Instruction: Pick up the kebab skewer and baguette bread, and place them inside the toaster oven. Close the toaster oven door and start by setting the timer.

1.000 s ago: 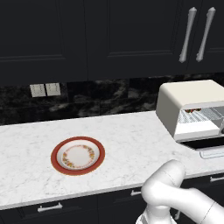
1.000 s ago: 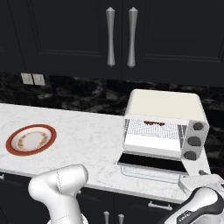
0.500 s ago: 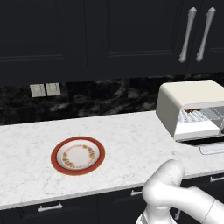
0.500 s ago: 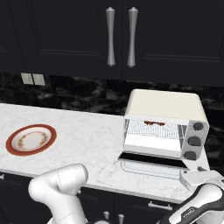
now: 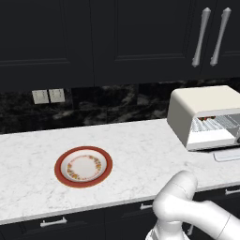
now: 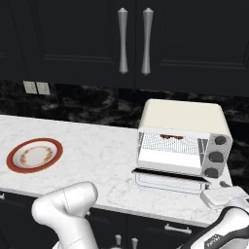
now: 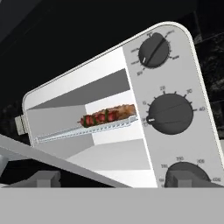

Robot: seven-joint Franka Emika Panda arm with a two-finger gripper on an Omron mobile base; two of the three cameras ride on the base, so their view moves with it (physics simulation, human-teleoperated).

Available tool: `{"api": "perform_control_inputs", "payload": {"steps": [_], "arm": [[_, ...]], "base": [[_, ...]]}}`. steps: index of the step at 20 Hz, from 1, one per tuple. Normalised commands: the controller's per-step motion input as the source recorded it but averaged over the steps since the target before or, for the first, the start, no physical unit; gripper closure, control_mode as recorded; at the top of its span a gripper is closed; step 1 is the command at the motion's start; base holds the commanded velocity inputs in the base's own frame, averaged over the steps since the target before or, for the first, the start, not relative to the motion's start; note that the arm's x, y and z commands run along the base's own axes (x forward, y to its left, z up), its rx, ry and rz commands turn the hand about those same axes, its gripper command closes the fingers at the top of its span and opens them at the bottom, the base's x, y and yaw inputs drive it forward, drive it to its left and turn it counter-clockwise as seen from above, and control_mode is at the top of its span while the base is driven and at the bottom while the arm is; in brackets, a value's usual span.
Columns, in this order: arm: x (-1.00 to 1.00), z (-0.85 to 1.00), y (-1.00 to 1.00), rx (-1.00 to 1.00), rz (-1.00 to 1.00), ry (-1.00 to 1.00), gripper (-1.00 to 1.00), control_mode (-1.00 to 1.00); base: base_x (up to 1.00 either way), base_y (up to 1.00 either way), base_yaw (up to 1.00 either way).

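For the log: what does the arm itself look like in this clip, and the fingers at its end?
The arm is glossy white with rounded, bulbous link shells. In the right base view its lower right link carries a dark section with small white lettering, too small to read, and ends in a flat pale grey-white hand block. In the hand view the fingertips are small, dark grey and blocky. No cables are visible.

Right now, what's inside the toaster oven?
On the wire rack inside the toaster oven lies the kebab skewer, with the baguette bread right behind it. The skewer covers the loaf's lower edge. The toaster oven door is still down.
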Motion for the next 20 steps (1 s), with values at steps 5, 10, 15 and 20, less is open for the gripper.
{"api": "perform_control_inputs", "payload": {"steps": [5, 10, 15, 20], "arm": [[0.38, 0.45, 0.29, 0.04, -0.20, -0.08, -1.00, -1.00], [0.39, 0.42, 0.37, 0.01, -0.27, -0.09, -1.00, -1.00], [0.54, 0.44, 0.56, 0.00, -0.19, -0.11, -1.00, -1.00], [0.67, 0.35, 0.76, 0.00, -0.04, -0.10, -1.00, -1.00]], "base": [[0.00, 0.00, 0.00], [0.00, 0.00, 0.00], [0.00, 0.00, 0.00], [0.00, 0.00, 0.00]]}}
